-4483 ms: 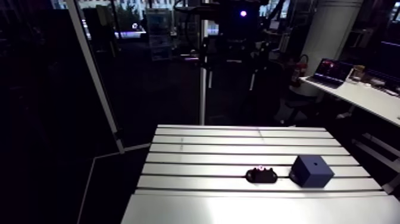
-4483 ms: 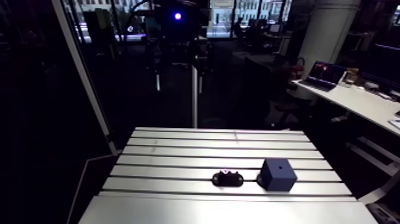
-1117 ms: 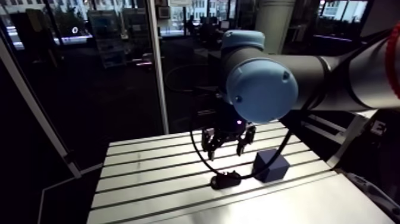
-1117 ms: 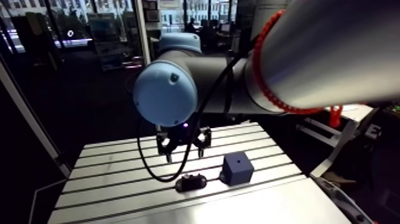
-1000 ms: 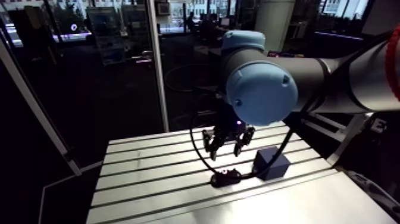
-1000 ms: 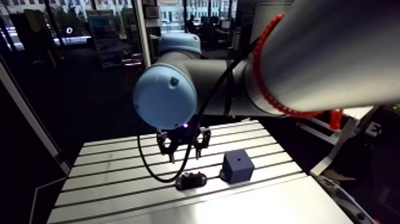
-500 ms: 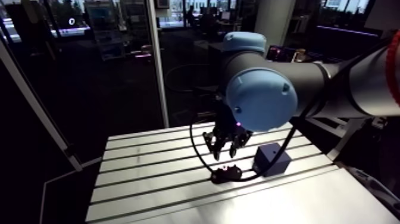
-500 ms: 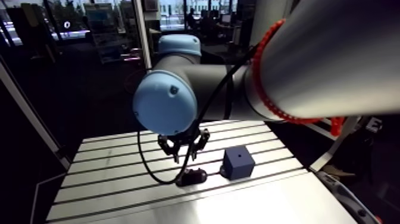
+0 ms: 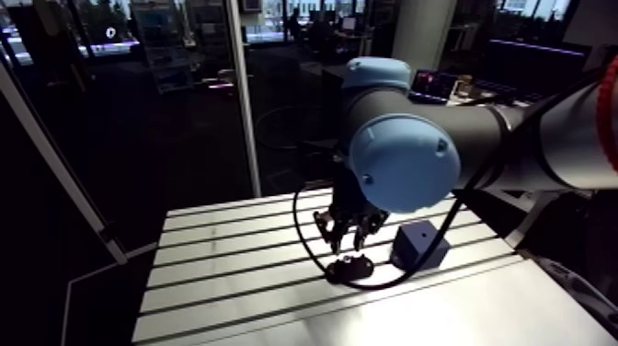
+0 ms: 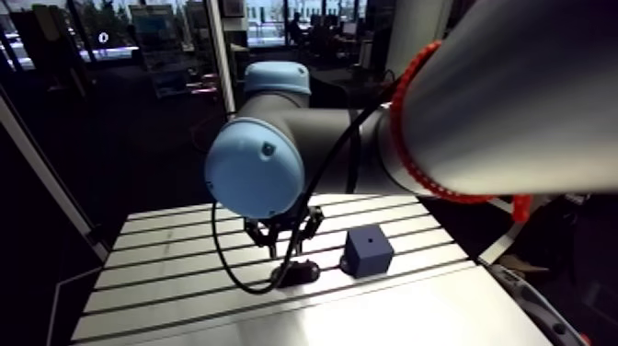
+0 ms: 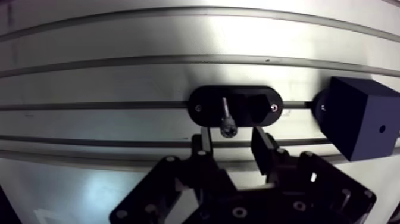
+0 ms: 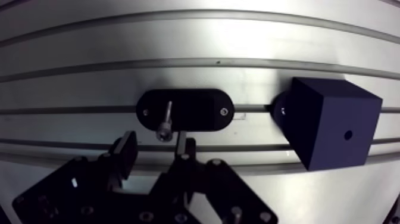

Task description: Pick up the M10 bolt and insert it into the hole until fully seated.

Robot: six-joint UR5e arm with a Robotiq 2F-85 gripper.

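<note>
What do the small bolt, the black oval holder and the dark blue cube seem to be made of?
The small silvery bolt looks like metal, likely steel: it glints brightly. The black oval holder is matte with no shine, probably plastic. The dark blue cube has dull, even faces, likely plastic too, though painted metal is possible.

Nothing legible here.
The dark block [image 11: 357,122], the black holder [image 11: 259,107] and the table [image 11: 119,77] show no letters, numbers or labels I can read.
</note>
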